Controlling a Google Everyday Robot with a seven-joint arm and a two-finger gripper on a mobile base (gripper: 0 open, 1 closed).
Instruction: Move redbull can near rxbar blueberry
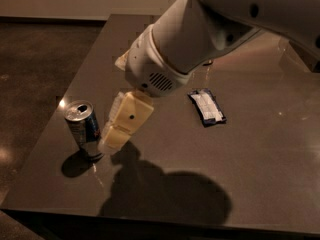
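Observation:
The redbull can (83, 127) stands upright near the left front part of the dark table (260, 149); its open silver top shows. The rxbar blueberry (206, 107) lies flat near the table's middle, a dark-blue wrapper with a white panel, well to the right of the can. My gripper (114, 140) hangs from the large white arm, angled down and to the left. Its tip is right beside the can's right side, well above the table. I cannot tell whether it touches the can.
The gripper's other finger peeks out behind the arm. The arm's shadow (165, 194) falls on the front of the table. The table's left edge (45, 134) runs close to the can, with floor beyond.

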